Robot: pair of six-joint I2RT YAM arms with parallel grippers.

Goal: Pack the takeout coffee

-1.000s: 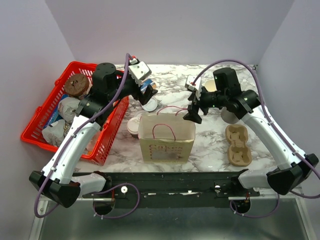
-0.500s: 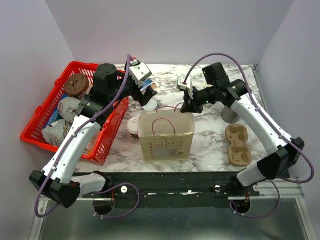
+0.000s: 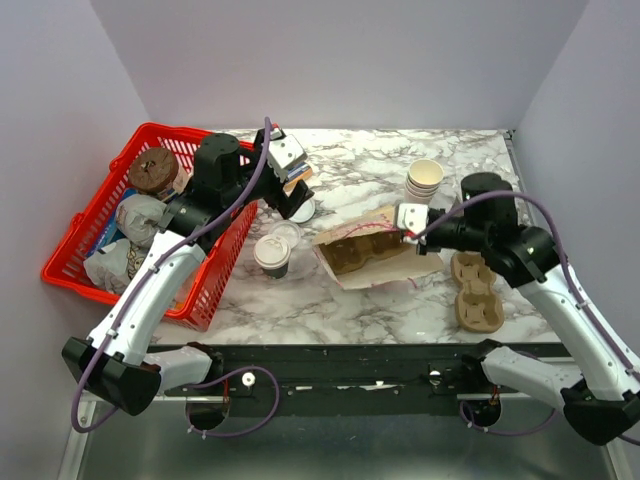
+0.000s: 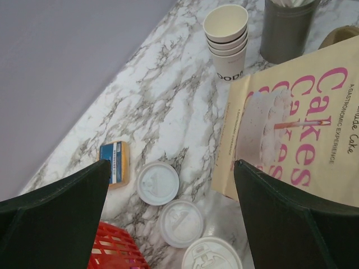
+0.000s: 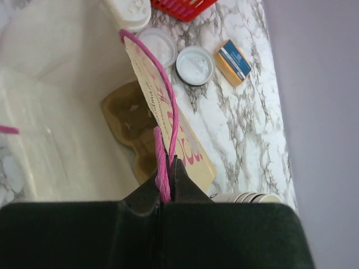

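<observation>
The takeout coffee [image 3: 272, 254], a small cup under a white lid, stands on the marble beside the red basket; its lid [image 4: 212, 260] shows at the bottom of the left wrist view. My left gripper [image 3: 295, 194] [image 4: 172, 168] hangs open above two loose lids, holding nothing. The paper bag [image 3: 365, 250] [image 4: 291, 129] is tilted, its mouth facing up toward the top camera, with a cardboard cup carrier [image 5: 132, 120] inside. My right gripper [image 3: 408, 228] [image 5: 168, 163] is shut on the bag's pink handle [image 5: 162, 151].
A red basket [image 3: 70, 262] of wrapped food sits at the left. Two loose lids [image 4: 158, 182] [image 4: 182, 223] and a small blue packet [image 4: 115, 163] lie near the coffee. A stack of cream cups [image 3: 424, 180], a grey cup [image 4: 286, 28] and another carrier [image 3: 475, 290] are at the right.
My right gripper shut on the pink handle and pulled back to the right, tilting the upright bag so its mouth faces up toward the top camera. The coffee cup behind it now shows. The left arm barely moved.
</observation>
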